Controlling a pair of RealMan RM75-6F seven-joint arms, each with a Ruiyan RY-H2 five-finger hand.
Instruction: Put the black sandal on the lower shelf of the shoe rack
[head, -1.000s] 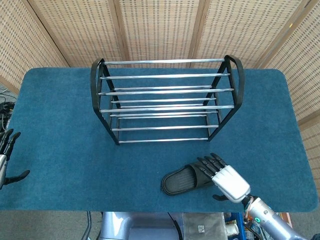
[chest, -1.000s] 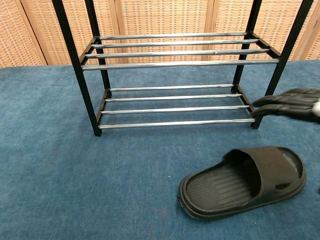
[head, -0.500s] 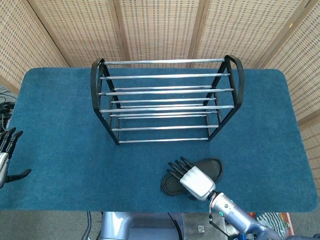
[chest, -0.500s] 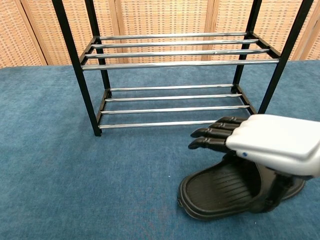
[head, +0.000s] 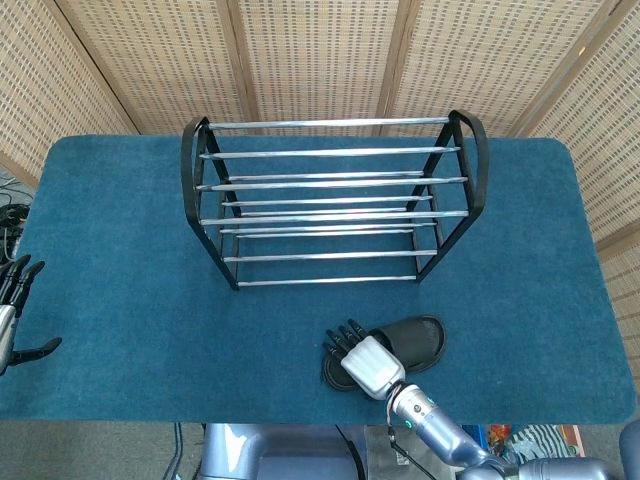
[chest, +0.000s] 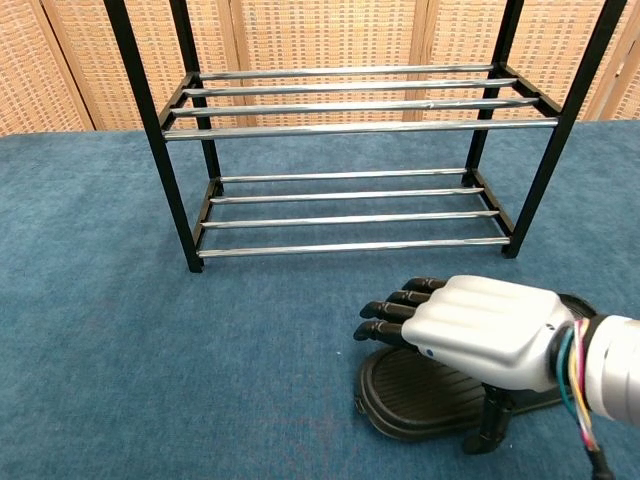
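The black sandal (head: 415, 342) lies on the blue table mat in front of the shoe rack (head: 330, 200), right of centre. My right hand (head: 362, 358) hovers flat over the sandal's left end, fingers stretched toward the rack and holding nothing. In the chest view the right hand (chest: 480, 325) covers most of the sandal (chest: 400, 392), with its thumb pointing down by the near edge. The rack's lower shelf (chest: 350, 217) is a set of bare chrome bars. My left hand (head: 12, 305) hovers open at the far left table edge.
The rack's upper shelf (chest: 360, 100) carries nothing. The blue mat (head: 120, 250) covers the table, with woven wall panels (head: 320, 50) behind. The sandal lies close to the table's front edge.
My right hand has swept left over the sandal, from its right end to its left end, and dropped lower. The sandal and the left hand have stayed put.
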